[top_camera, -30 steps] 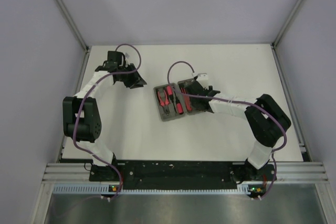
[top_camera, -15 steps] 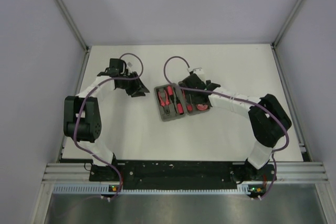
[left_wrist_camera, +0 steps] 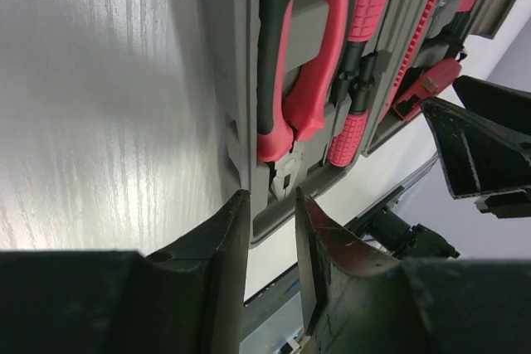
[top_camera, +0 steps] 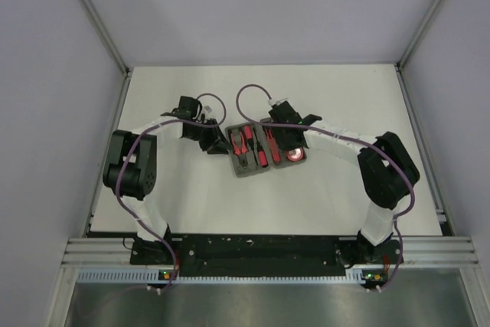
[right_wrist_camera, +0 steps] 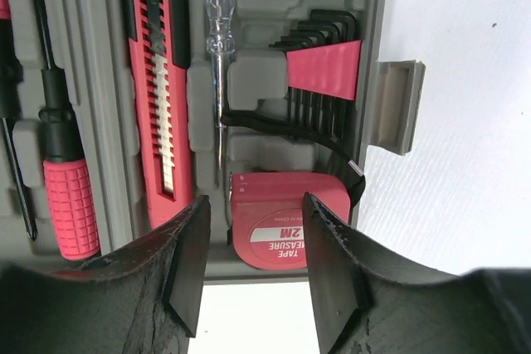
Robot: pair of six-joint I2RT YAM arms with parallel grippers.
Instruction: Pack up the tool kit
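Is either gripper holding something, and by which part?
Right gripper: open, holds nothing. Left gripper straddles the grey case at its rim; a firm hold cannot be told.

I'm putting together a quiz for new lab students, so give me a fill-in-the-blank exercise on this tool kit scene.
1. The grey tool case lies ____ on the table.
2. From the top camera, the red-handled pliers sit in its ____ half.
3. The tape measure is printed TAPE ____.
4. The hex keys sit in a ____ holder.
Missing words: open; left; MEASURE; red.
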